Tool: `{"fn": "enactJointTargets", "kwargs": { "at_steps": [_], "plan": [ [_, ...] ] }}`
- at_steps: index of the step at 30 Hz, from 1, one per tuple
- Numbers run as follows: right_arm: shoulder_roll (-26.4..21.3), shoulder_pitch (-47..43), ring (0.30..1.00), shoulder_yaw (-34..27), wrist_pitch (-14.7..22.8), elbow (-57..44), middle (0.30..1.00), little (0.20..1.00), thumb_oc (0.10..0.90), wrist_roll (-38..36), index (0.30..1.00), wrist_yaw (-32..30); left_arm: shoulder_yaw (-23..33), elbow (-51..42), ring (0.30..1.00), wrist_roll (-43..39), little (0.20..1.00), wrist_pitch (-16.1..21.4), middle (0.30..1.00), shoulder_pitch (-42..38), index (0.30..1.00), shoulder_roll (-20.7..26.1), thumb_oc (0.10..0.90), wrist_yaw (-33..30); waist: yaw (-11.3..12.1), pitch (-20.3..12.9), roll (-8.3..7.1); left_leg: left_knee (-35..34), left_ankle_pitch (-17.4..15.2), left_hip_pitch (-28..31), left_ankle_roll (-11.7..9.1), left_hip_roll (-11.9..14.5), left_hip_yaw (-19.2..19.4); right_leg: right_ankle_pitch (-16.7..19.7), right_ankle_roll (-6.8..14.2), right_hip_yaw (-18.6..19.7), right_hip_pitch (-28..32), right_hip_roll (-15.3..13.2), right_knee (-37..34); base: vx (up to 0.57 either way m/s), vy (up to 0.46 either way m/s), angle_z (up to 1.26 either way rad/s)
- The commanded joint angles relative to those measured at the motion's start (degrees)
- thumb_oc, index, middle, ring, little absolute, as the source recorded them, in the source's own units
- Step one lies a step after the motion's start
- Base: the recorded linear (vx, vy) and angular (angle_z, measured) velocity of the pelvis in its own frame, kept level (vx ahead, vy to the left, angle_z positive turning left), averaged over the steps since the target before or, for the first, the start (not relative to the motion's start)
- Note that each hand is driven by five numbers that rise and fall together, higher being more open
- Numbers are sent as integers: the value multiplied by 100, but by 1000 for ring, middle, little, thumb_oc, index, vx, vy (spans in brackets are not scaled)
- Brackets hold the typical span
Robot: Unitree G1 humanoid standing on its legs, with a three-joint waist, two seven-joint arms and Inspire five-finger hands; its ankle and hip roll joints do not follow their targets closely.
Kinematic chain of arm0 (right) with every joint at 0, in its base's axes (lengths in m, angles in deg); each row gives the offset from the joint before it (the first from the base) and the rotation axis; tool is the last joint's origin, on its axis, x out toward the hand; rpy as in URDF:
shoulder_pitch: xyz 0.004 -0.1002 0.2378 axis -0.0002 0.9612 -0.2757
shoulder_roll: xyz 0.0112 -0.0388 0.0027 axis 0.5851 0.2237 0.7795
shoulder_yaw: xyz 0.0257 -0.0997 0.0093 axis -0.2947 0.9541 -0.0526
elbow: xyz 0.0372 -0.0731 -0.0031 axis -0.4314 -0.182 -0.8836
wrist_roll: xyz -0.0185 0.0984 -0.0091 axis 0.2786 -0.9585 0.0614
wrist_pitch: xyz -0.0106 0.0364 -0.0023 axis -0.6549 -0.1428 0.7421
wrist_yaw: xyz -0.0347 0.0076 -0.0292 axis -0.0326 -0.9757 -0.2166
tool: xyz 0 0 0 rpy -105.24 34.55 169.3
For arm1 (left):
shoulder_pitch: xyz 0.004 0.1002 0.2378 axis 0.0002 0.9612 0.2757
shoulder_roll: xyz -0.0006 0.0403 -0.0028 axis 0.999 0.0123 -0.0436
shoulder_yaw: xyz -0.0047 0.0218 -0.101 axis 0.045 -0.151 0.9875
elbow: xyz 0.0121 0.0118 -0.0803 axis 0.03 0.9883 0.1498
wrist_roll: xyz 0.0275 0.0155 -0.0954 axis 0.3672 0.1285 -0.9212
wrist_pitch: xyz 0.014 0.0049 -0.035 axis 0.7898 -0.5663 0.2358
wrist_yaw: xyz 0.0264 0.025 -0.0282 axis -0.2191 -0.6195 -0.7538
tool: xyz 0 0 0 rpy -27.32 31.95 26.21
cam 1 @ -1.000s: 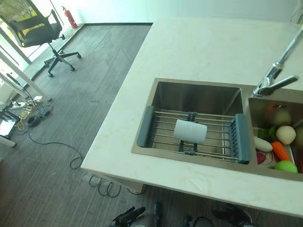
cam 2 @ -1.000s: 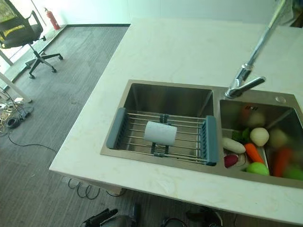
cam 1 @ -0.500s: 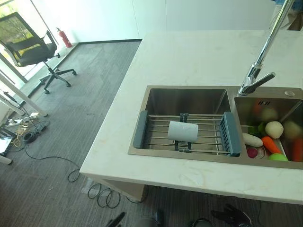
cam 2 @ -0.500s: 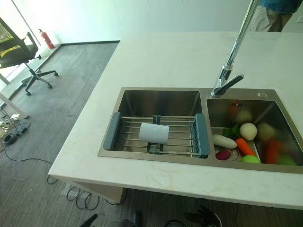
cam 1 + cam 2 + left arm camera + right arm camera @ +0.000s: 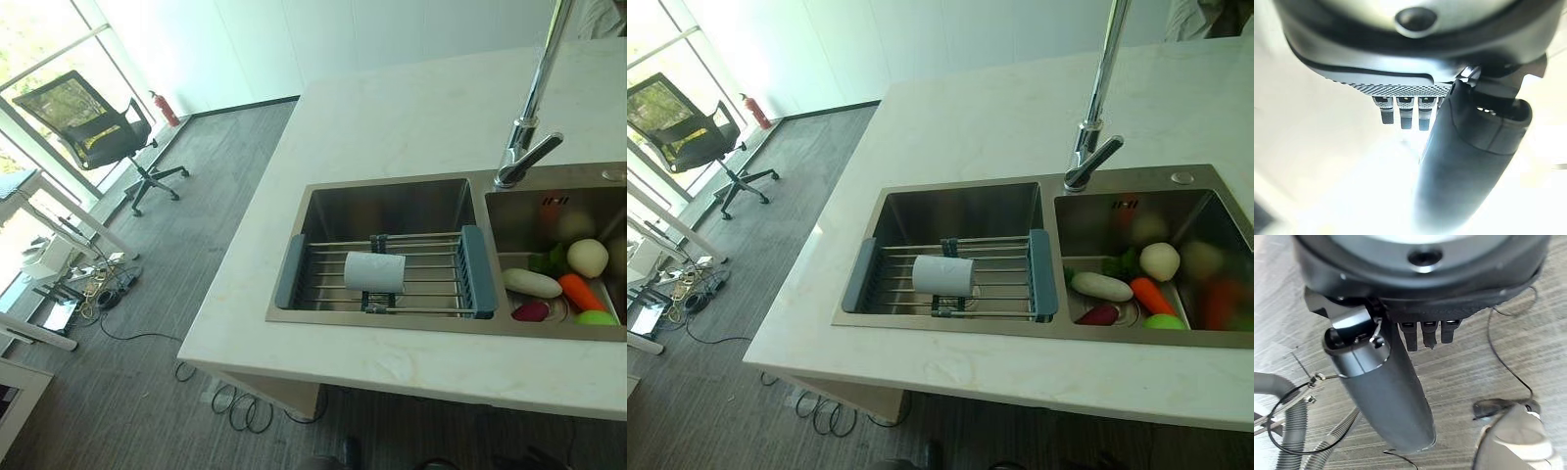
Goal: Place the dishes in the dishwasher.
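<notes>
A white cup (image 5: 374, 272) lies on its side on a wire rack (image 5: 431, 277) with grey-blue end pieces, which spans the left basin of a steel double sink (image 5: 392, 204). The sink is set into a pale counter (image 5: 392, 117). A tall chrome tap (image 5: 1095, 117) rises behind the divider between the two basins.

In the right basin sit vegetables: a long white one (image 5: 1101, 286), an orange carrot (image 5: 1154, 296), a round pale one (image 5: 1159, 260), a dark red one (image 5: 1100, 315) and a green one (image 5: 1164, 321), close together near the drain.

The left hand (image 5: 1469, 161) shows in its wrist view against a bright pale surface, fingers straight and relaxed, thumb extended, holding nothing. The right hand (image 5: 1381, 391) shows in its wrist view above grey carpet, fingers likewise straight, thumb out, holding nothing. Grey ribbed hoses (image 5: 1293, 431) lie on the floor near it.

Off the counter's left side, a black office chair (image 5: 98, 132) stands on the carpet, with a red fire extinguisher (image 5: 165, 108) by the wall beyond.
</notes>
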Motion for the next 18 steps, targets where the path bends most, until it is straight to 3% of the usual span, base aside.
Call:
{"fn": "enactJointTargets", "kwargs": {
  "at_steps": [1,3,10,18],
  "plan": [
    [150,-408,900,-10,132,-32,900,900,800,-300,900,-86,-66,-933,900,-883,900,1459,900,-597,900,976,800,1238,-33,90,-181,929,-1683,141,-72,361,-88,150,864,-200,634,-358,-924,16,-44,-5],
    [184,-400,900,10,118,-113,900,900,800,-358,900,-83,-290,-1792,900,-1542,900,1243,900,-945,900,1080,800,2219,-50,56,-202,929,-1704,161,-79,380,-54,145,881,-196,643,-358,-924,21,-52,1],
    [287,-432,900,-13,-101,-263,900,900,800,-507,900,-122,-1729,-3460,900,-1612,900,-530,900,-2185,900,1029,800,4430,-226,-16,-253,929,-1655,194,-69,410,76,222,902,-54,602,-303,-924,18,-37,-14],
    [304,-320,900,-118,-344,-84,900,900,800,-726,900,-222,-3530,-3401,900,-1351,900,-1587,900,-3692,900,920,800,5446,-492,-26,-268,929,-1653,261,-18,378,208,345,961,211,513,-231,-924,23,-13,-14]
  ]
}}
